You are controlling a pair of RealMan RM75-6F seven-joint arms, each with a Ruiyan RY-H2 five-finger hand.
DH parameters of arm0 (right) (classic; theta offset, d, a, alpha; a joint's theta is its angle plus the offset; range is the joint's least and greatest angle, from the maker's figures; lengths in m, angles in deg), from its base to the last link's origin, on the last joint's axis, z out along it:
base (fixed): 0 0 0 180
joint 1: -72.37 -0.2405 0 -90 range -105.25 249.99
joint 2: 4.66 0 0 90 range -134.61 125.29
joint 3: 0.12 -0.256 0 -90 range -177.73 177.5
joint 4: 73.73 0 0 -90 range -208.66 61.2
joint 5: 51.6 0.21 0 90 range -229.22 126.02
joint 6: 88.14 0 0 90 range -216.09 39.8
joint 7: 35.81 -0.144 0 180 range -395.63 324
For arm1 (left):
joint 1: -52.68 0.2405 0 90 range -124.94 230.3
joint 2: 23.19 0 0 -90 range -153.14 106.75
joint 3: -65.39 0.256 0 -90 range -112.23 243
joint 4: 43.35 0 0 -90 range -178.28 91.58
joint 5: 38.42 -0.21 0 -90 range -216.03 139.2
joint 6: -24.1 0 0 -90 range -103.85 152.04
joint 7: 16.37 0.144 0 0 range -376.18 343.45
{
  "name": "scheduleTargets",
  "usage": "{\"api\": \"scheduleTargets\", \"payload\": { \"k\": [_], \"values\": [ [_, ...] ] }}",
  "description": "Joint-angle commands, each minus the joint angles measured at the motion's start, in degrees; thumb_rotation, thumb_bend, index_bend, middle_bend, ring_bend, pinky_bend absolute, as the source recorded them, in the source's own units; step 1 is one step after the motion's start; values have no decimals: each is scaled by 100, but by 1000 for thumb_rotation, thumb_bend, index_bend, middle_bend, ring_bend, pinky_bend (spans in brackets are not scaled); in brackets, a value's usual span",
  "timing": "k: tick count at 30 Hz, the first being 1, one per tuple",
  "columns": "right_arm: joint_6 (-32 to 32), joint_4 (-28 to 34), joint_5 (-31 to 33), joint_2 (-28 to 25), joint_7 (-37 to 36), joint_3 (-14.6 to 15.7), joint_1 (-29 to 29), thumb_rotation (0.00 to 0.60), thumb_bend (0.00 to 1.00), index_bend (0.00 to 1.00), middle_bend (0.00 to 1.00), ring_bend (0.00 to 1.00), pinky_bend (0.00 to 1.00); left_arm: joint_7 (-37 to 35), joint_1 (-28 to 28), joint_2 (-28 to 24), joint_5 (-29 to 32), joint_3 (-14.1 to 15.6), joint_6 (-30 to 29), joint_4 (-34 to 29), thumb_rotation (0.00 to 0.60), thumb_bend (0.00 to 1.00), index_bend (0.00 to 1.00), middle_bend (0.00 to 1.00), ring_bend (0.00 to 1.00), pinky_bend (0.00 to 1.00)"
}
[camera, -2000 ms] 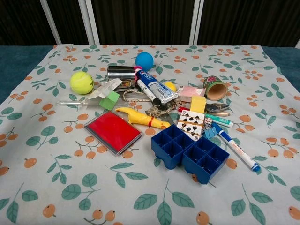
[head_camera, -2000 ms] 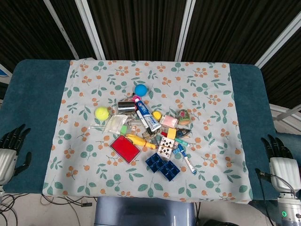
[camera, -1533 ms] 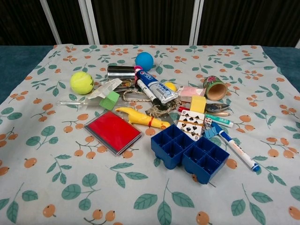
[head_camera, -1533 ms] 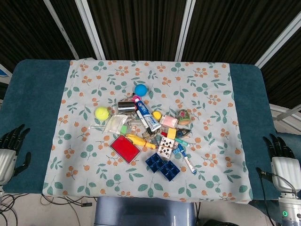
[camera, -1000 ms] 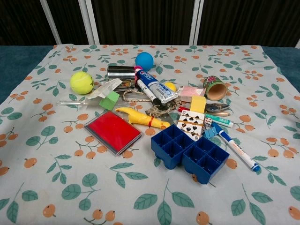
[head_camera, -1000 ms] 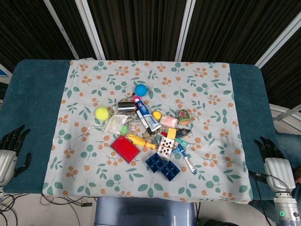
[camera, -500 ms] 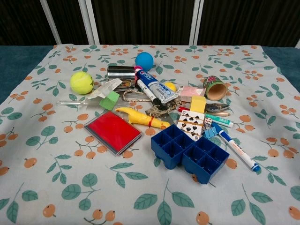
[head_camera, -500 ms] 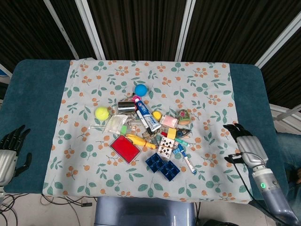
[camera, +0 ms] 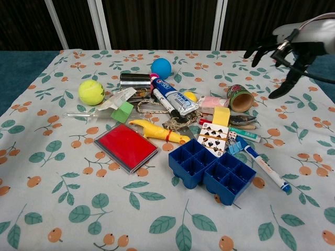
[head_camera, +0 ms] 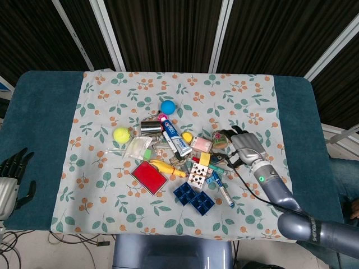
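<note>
My right hand (head_camera: pixel 247 147) hovers with fingers spread and holds nothing, just right of a small patterned tube (head_camera: pixel 219 139). The chest view shows this hand (camera: pixel 293 44) in the air at the upper right, above and right of the tube (camera: pixel 240 98). My left hand (head_camera: pixel 10 179) hangs off the table's left edge, fingers apart and empty, far from everything. A pile lies mid-cloth: toothpaste tube (head_camera: pixel 176 137), playing cards (head_camera: pixel 197 174), blue ice tray (head_camera: pixel 194 198), red flat box (head_camera: pixel 149 176) and a marker (head_camera: pixel 223 190).
A tennis ball (head_camera: pixel 121 134), a blue ball (head_camera: pixel 167 107), a metal can (head_camera: pixel 150 126) and a yellow toy (camera: pixel 157 132) lie around the pile. The floral cloth (head_camera: pixel 101 101) covers a blue table (head_camera: pixel 39 112). Dark panels stand behind.
My right hand has moved from the table's right front edge and swung left and inward over the cloth to beside the patterned tube. The left hand and the objects have not moved.
</note>
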Motion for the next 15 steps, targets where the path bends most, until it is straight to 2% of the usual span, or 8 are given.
{"api": "scheduleTargets", "payload": {
  "k": [1,9,15],
  "values": [
    [-72,-388,624,583,413,79,-442,600,205,189,237,99,229,-26,-2,-11,25,-2,26,-4,600,514,0,0,44,117],
    [-193,-762,947,1236,578,200,-831,600,238,221,305,122,229,-57,-14,-1,85,-21,74,4,600,514,0,0,44,117],
    [-279,-949,1146,1513,696,277,-1032,600,263,234,333,129,229,-74,-20,4,106,-34,86,5,600,514,0,0,45,117]
  ]
}}
